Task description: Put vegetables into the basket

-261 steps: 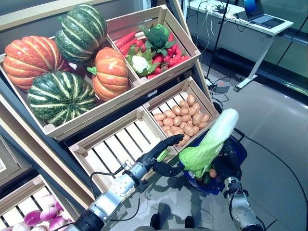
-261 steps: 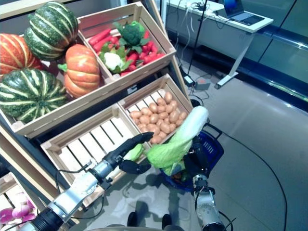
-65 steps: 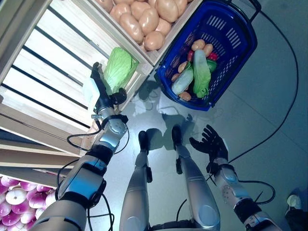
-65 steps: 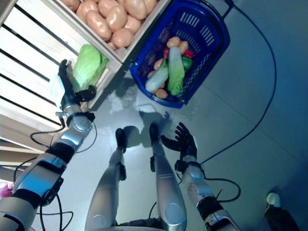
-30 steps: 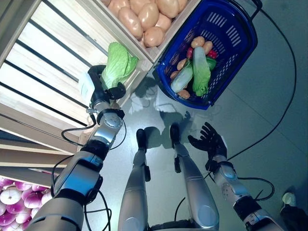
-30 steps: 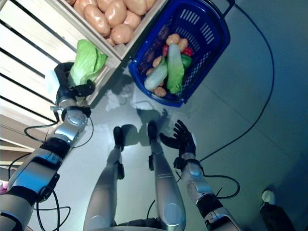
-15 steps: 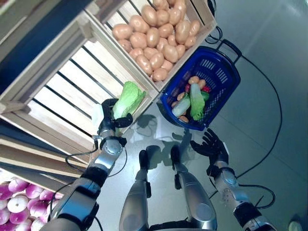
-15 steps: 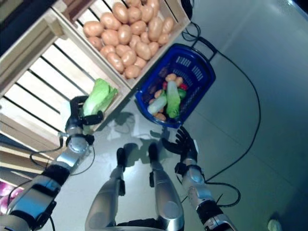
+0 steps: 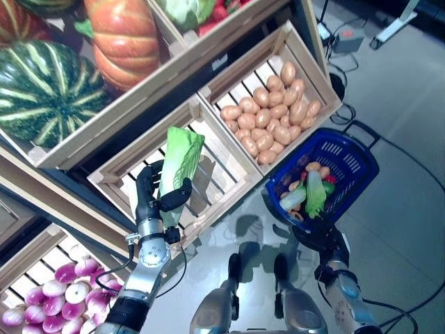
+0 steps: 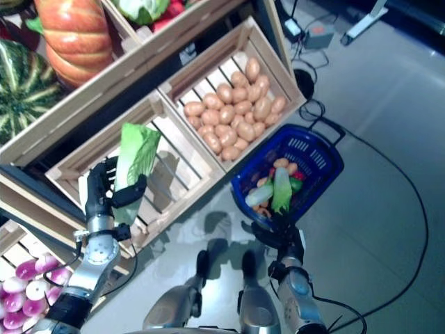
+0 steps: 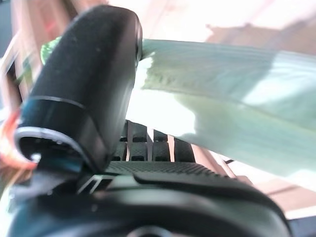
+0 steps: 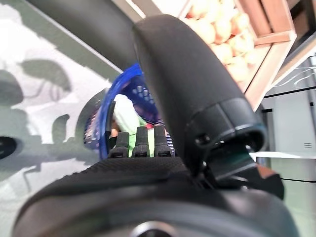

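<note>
My left hand (image 9: 151,202) is shut on a green leafy cabbage (image 9: 180,161) and holds it upright over the front rail of the slatted wooden crate (image 9: 215,170). Its thumb (image 11: 84,94) presses across the pale leaf (image 11: 237,113) in the left wrist view. The blue basket (image 9: 360,158) stands on the floor to the right, with another cabbage (image 9: 315,192), potatoes and a red vegetable in it. My right hand (image 10: 278,233) hovers open just below the basket's near rim (image 12: 104,114), holding nothing.
A crate of potatoes (image 9: 272,118) sits between the slatted crate and the basket. Above are an orange pumpkin (image 9: 122,35) and a striped green squash (image 9: 49,90). Purple onions (image 9: 52,299) fill a low crate at lower left. A black cable (image 9: 417,163) crosses the floor beyond the basket.
The camera has tilted up, showing more of the shelf. My left hand has raised the cabbage upright over the crate's front rail. My right hand sits closer under the basket, still open.
</note>
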Robot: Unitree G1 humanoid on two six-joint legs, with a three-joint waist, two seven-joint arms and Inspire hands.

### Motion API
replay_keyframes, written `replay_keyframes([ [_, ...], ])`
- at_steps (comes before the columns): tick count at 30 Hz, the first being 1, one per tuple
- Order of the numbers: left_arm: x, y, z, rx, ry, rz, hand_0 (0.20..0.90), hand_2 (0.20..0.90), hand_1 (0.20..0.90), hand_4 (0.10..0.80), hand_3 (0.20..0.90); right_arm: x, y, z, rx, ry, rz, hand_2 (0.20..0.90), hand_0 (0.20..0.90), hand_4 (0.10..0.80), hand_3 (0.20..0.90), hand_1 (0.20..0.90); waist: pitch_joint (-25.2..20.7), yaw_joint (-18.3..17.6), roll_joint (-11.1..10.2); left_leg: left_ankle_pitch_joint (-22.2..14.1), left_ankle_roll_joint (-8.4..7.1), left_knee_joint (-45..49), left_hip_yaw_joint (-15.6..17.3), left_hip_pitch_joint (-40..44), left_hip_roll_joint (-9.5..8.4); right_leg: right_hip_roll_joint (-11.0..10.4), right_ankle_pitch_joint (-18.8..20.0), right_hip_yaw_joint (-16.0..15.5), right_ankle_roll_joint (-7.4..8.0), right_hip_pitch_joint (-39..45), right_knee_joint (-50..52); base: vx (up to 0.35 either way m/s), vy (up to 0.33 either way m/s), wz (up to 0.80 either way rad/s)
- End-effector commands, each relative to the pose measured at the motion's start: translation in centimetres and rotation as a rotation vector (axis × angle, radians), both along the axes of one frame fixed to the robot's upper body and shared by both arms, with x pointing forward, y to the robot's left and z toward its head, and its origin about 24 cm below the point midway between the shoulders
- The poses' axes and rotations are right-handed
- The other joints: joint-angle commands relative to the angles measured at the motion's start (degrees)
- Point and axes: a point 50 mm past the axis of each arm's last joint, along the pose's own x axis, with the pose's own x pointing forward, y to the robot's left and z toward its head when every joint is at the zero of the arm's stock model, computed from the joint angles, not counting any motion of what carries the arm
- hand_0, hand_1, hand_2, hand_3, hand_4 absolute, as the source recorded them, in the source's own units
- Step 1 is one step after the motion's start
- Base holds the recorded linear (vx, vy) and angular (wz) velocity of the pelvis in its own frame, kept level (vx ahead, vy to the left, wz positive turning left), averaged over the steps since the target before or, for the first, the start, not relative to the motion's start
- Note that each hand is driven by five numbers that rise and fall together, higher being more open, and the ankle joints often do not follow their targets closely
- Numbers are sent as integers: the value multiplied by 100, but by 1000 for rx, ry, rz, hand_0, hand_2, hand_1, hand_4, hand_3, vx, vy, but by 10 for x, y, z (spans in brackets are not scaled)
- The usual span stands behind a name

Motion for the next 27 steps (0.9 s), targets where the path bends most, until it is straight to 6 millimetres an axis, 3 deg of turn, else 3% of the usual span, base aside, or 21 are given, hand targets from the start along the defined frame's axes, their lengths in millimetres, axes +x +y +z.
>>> replay_keyframes([
  [1,2,1,36,-206,-284,-87,300,300,300,400,300,-6,6,16,-31,-106,90,900,900,800,900,900,-826,28,-358,-212,-27,92,-155,-59,-120,-337,-61,-132,-50,42,372,35,-20,3],
  [2,2,1,35,-214,-284,-93,300,300,300,400,300,-6,6,16,-32,-107,92,900,900,800,900,900,-832,29,-360,-214,-25,92,-157,-53,-120,-337,-61,-134,-50,46,372,64,-42,-1],
  [3,0,-5,33,-359,-305,-160,300,300,300,400,300,-5,10,19,-39,-126,135,900,900,800,900,900,-902,55,-382,-242,-8,86,-160,21,-113,-345,-41,-155,-40,111,330,58,-39,-2],
  [5,-1,-13,29,-462,-300,-221,300,300,300,400,300,-3,13,24,-33,-149,185,900,900,800,900,900,-967,75,-411,-255,1,55,-167,95,-104,-352,9,-170,-15,192,241,78,-58,-1],
  [11,-4,-25,19,-693,-269,-382,300,300,300,400,300,-1,17,39,-8,-216,365,900,900,800,900,900,-1075,72,-507,-281,6,10,-121,209,-48,-341,78,-128,40,264,152,41,-39,-2],
  [14,-6,-32,13,-808,-237,-473,300,300,300,400,300,0,19,51,29,-256,536,900,900,800,900,900,-1104,69,-602,-326,25,8,-76,268,-26,-332,68,-121,64,291,154,27,-43,-1],
  [23,-8,-41,9,-823,-186,-614,300,300,300,400,300,0,31,68,202,-242,869,900,900,800,900,900,-1183,151,-790,-376,34,8,-97,374,18,-319,63,-114,85,382,154,16,-33,0],
  [27,-3,-48,5,-801,-135,-708,300,300,300,400,300,-1,38,70,305,-152,1033,900,900,800,900,900,-1268,214,-857,-379,1,8,-132,403,42,-330,91,-129,109,453,106,9,-4,0],
])
